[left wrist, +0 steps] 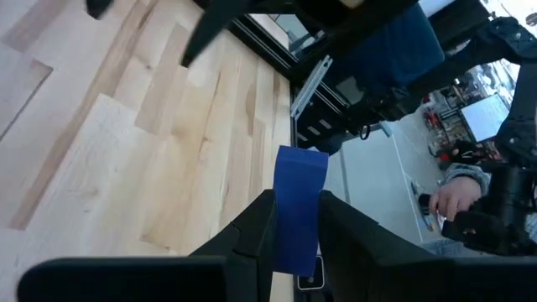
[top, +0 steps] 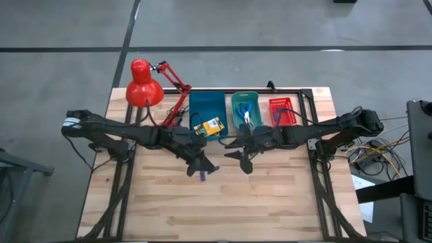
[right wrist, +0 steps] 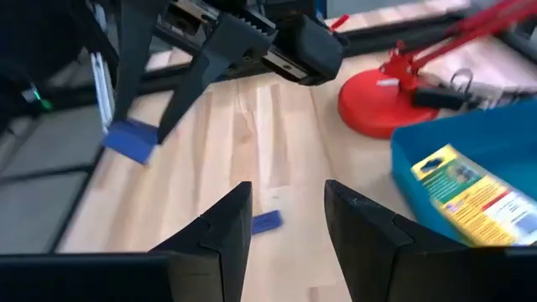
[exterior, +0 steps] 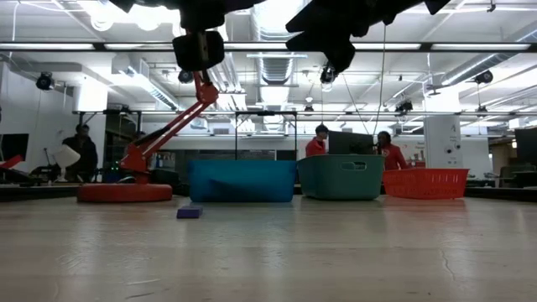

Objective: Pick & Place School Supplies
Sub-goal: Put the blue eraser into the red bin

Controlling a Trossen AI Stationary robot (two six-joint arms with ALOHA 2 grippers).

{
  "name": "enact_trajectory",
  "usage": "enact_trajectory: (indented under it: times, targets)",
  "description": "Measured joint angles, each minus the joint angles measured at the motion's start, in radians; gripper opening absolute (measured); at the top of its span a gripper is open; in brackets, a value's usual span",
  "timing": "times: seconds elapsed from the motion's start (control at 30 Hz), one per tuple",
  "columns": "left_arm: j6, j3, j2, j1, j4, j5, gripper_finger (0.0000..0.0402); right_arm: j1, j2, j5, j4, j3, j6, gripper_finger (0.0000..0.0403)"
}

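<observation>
Your left tool (left wrist: 295, 220) is clamped on one purple eraser (left wrist: 299, 201) above the counter (top: 270, 196), while the other eraser (right wrist: 266, 221) lies flat just ahead of your right tool (right wrist: 287, 220), whose fingers stand apart, but the left arm is nearer.

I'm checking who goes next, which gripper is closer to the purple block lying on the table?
Left. The left gripper, already holding another block, hangs almost directly above the purple block; the right gripper hangs off to the side.
</observation>
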Motion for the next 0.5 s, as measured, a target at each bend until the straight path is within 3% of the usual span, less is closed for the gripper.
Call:
enact_trajectory:
  times: [0.1,0.33,0.5]
  targets:
    - [-0.009,0.000,0.004,-0.012,-0.002,-0.002,0.0083,0.004,0.000,0.021,-0.003,0.000,-0.161,0.0146]
    - [-0.008,0.000,0.004,-0.035,-0.002,0.005,0.0083,0.064,0.000,0.021,0.000,0.000,-0.823,0.0146]
    - [-0.019,0.000,0.003,-0.035,0.004,0.004,0.0083,0.074,0.009,0.023,0.002,0.000,-0.998,0.0146]
